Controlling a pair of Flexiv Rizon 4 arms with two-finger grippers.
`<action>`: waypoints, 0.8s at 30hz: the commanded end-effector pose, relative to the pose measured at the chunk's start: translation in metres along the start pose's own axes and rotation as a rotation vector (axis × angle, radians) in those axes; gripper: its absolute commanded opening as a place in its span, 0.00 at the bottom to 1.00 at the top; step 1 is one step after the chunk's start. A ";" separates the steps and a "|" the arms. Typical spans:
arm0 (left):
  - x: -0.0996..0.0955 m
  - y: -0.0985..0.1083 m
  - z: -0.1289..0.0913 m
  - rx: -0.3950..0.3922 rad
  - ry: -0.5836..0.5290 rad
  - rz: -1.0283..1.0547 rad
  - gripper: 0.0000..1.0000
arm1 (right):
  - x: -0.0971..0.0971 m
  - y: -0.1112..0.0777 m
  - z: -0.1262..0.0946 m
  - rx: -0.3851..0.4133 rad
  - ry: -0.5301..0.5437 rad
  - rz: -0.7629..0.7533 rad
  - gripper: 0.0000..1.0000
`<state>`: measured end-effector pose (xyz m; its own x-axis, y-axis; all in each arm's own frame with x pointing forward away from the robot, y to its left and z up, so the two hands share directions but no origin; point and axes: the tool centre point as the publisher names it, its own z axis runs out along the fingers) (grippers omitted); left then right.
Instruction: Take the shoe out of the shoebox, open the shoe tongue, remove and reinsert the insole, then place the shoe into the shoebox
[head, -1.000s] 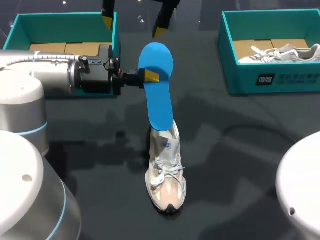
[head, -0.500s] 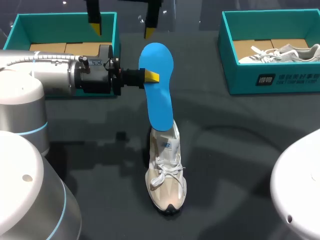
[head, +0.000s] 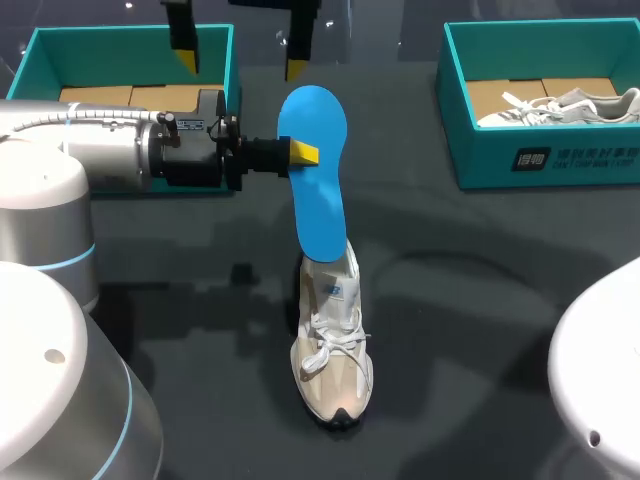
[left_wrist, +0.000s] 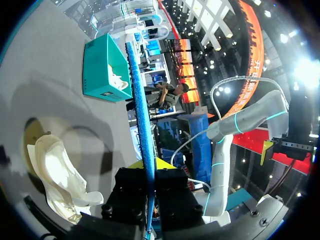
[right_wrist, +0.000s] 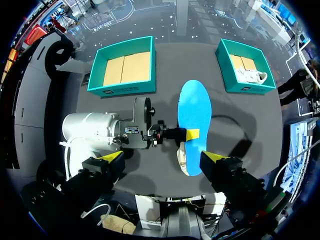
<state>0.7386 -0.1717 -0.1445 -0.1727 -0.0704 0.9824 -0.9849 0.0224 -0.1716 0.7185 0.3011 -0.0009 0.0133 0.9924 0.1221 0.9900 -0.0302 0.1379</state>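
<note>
**Right end effector (head: 240, 60) shifted left; insole (head: 318, 180) out of shoe (head: 335, 360)**

Right end effector, fingers spread, has moved slightly left overhead. Left end effector (head: 300, 153) clamps the blue insole, clear of the shoe on the bench (head: 480, 280). Looks like reinsertion: push straight down the heel and avoid buckling.

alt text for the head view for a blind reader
The left gripper is shut on a blue insole held about flat in the air, well above a beige sneaker on the dark table. At the back, the left shoebox shows only cardboard and the right shoebox holds a white shoe. The right gripper hangs open near the left shoebox.
</note>
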 end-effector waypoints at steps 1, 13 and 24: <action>-0.001 0.000 0.001 -0.001 -0.002 0.000 0.00 | -0.025 -0.007 0.003 -0.017 0.127 0.024 1.00; -0.001 0.000 0.001 -0.001 -0.002 0.000 0.00 | -0.075 -0.023 0.010 -0.059 0.491 0.130 1.00; -0.001 0.000 0.001 -0.001 -0.002 0.000 0.00 | -0.097 -0.031 0.024 -0.035 0.714 0.177 1.00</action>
<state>0.7386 -0.1717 -0.1445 -0.1728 -0.0705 0.9824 -0.9849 0.0224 -0.1716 0.6901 0.2207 -0.0324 0.1423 0.9041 0.4028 0.9761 -0.1957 0.0945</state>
